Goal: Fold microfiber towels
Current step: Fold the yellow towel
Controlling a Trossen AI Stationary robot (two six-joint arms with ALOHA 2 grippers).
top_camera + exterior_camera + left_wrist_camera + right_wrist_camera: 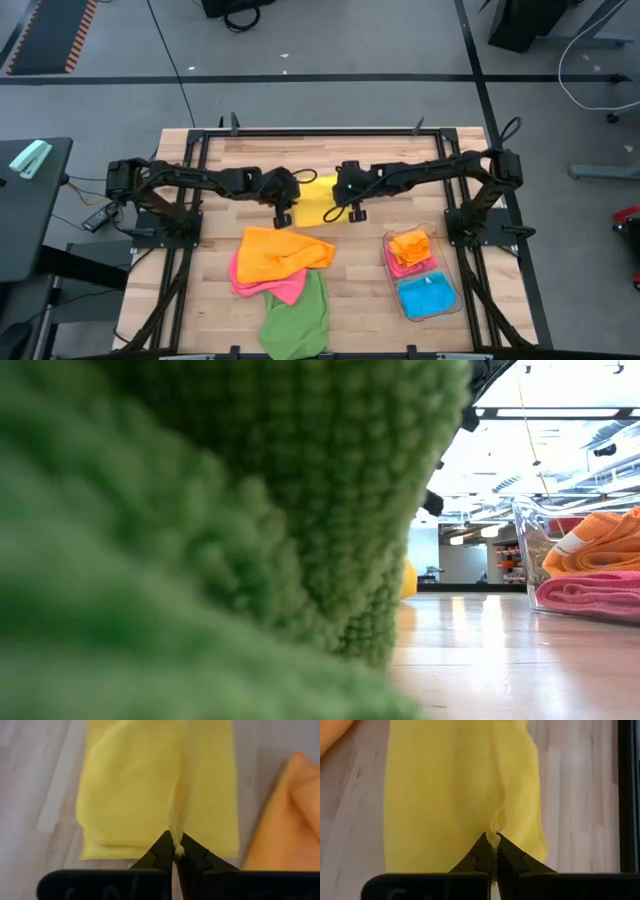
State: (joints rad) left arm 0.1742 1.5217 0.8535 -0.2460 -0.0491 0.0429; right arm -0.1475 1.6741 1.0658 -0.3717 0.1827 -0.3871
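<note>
A: Start at the pincers. What are they doing?

B: The left gripper (174, 854) is clenched on a pinch of the yellow towel (316, 201), and the right gripper (493, 849) is clenched on the same cloth at its other side. In the high view they sit at centre frame, just above the loose pile, the left gripper (283, 217) and right gripper (357, 213) flanking the yellow towel between them.

A: How should the fold go?

B: I'd judge both arms need to travel together, level and at one pace, so the pinched edge lands square on the far edge. Keep the cloth taut between them; slack would leave a crooked crease.

A: Count the rest.

B: One yellow in hand. Below it, a loose pile: one orange towel (279, 251), one pink towel (272, 288), one green towel (297, 319). At lower right, one clear bin (451, 309) holding three folded ones: orange (410, 244), pink (406, 267), blue (425, 295). So seven towels, two arms, one bin.
</note>
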